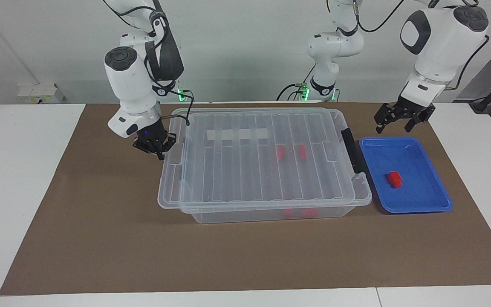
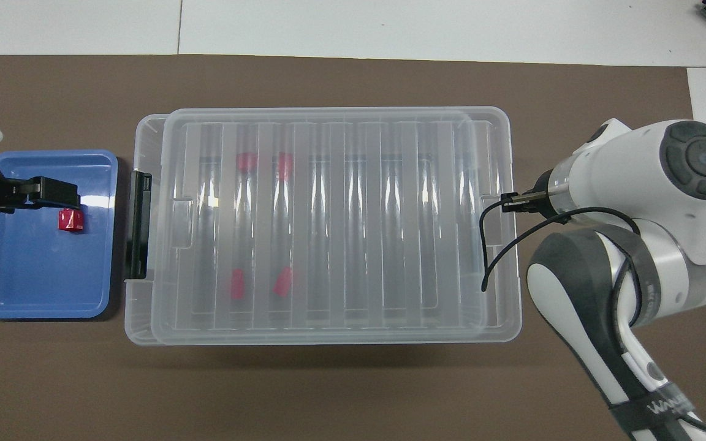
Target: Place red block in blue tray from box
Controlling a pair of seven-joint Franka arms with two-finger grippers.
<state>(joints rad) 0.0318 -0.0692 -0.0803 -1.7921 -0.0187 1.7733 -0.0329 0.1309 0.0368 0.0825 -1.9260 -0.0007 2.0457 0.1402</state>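
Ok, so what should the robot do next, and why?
Probably lift the left gripper away from the blue tray to rest. The red block already lies in the tray, the gripper hangs open and empty over the tray's rim, and the box has its lid on. The right gripper holds the lid's edge at the box's end toward the right arm.

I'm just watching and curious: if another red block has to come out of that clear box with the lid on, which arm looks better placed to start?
Probably the right: the right gripper holds the box lid's end, while the left gripper hangs over the blue tray rim.
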